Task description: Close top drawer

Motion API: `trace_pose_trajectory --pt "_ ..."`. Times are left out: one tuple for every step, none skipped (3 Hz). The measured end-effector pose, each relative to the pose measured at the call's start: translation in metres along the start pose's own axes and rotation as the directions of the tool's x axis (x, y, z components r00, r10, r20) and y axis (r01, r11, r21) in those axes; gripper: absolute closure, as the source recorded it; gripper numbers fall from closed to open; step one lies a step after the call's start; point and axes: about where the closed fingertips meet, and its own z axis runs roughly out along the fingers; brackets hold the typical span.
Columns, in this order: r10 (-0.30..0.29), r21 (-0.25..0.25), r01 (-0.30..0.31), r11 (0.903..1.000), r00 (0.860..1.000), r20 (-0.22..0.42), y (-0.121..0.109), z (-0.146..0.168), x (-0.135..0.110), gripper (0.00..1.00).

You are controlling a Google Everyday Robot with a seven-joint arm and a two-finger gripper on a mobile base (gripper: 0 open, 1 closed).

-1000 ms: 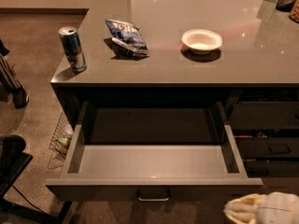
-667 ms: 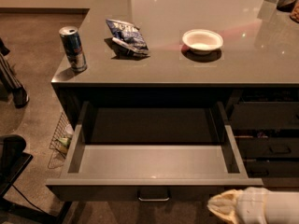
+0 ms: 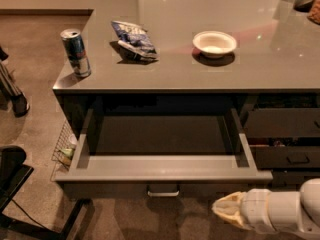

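Note:
The top drawer (image 3: pixel 162 169) stands pulled far out from under the grey counter (image 3: pixel 200 69). Its inside is pale grey and holds nothing that I can see. Its dark front faces down towards me, with a small silvery pull handle (image 3: pixel 163 190) at the centre. My gripper (image 3: pixel 226 209) is at the lower right, pale and pointing left. It is just below and in front of the drawer's front right part, to the right of the handle. It holds nothing that I can see.
On the counter stand a drink can (image 3: pixel 76 52), a blue snack bag (image 3: pixel 134 39) and a white bowl (image 3: pixel 214 43). Narrower dark drawers (image 3: pixel 285 134) are at the right. A wire basket (image 3: pixel 64 148) and a black chair base (image 3: pixel 15 184) are on the floor at the left.
My gripper has moved left along the bottom edge, closer to the drawer's front and handle. The drawer has moved a little way in.

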Motion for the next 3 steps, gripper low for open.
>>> trace_pose_trajectory --pt "-0.032 -0.017 0.033 0.9993 0.999 0.032 -0.030 0.019 -0.011 1.00" --pt "-0.065 -0.038 0.067 0.9970 0.996 0.061 -0.057 0.041 -0.027 1.00" --pt "-0.078 -0.042 0.081 0.9958 0.994 0.080 -0.085 0.059 -0.037 1.00"
